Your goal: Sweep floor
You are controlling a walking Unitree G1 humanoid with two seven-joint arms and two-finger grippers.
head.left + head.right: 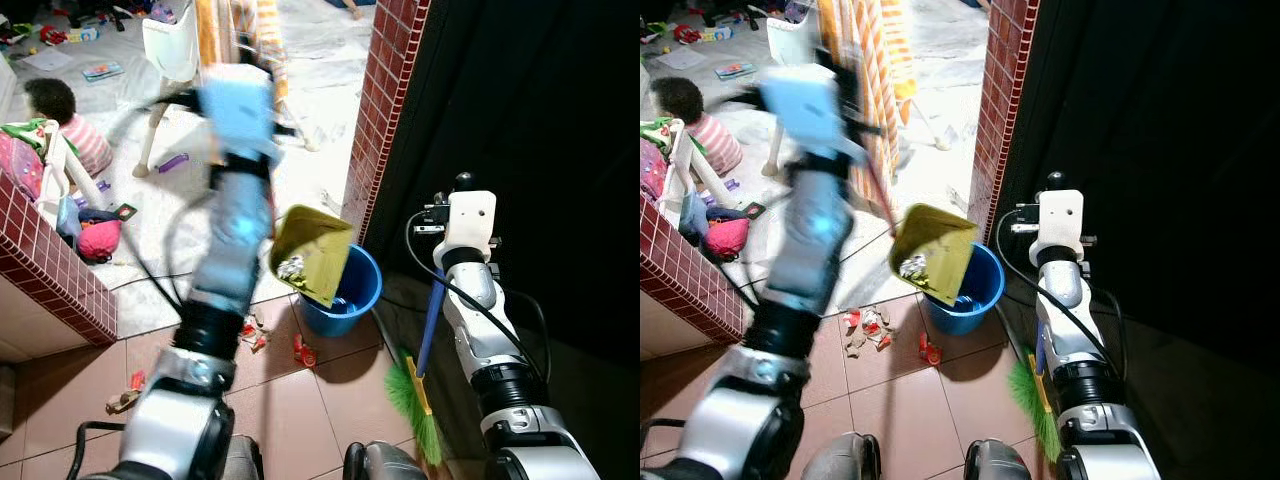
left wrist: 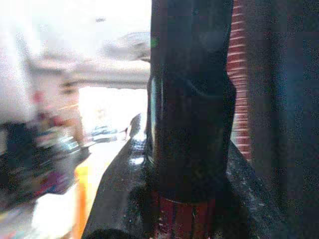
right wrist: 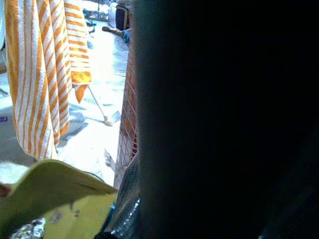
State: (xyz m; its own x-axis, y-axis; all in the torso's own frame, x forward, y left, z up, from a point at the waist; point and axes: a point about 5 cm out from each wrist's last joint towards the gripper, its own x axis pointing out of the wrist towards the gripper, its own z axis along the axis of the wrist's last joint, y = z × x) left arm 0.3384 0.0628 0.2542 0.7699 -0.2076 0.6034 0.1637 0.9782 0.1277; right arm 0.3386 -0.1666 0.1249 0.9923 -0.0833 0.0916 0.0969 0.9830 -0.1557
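Yellow-green dustpan (image 1: 312, 258) tipped over the blue bucket (image 1: 345, 290), crumpled litter (image 1: 291, 267) sliding toward its lower edge; held aloft on its long handle by the left gripper (image 2: 189, 149), clamped on the handle. Just right of the bucket, green broom (image 1: 412, 395) propped bristles-down, blue shaft in the right arm's hold; finger spacing of the right gripper (image 1: 462, 190) impossible to tell. Left of the bucket, scraps (image 1: 255, 335) scattered on the tiles, unswept. Judged roughly midway: one load emptying, more to gather.

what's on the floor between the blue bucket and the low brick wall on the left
Scattered red and tan litter scraps lie on the tiles between the blue bucket and brick wall, seen in both eye views.
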